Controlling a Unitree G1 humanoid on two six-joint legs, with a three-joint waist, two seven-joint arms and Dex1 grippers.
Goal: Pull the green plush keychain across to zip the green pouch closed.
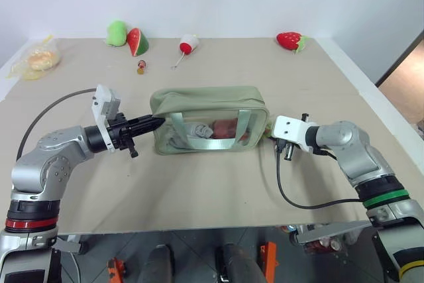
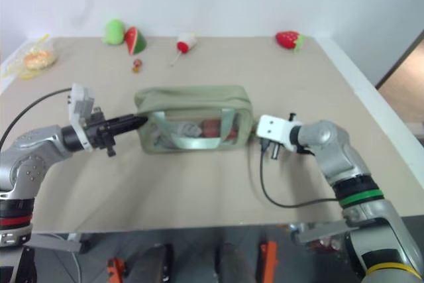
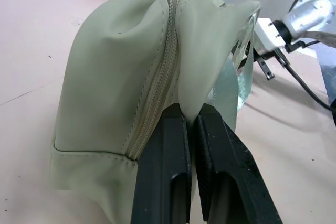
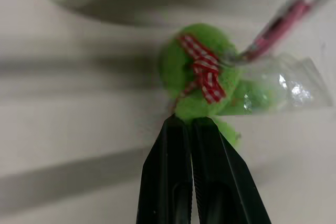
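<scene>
While sitting mid-counter [image 1: 218, 197], green pouch [image 1: 205, 105] pinched at its left end by left gripper [image 1: 156, 122], fabric right beside the zipper [image 3: 157, 93] clamped, per left wrist view. At the pouch's right end, right gripper [image 4: 190, 123] clamped on green plush keychain [image 4: 199, 77]; checked red ribbon [image 4: 202, 72] clear from the right wrist, hidden from the head.

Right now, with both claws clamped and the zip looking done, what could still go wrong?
1. The right claw pinches only the lower edge of the green plush keychain; a hard tug may let the plush slip out.
2. The left claw holds only a fold of the green pouch at its end; fabric could slide free and the pouch drag across the table.
3. The keychain's cord looks taut; more pull may strain it.
</scene>
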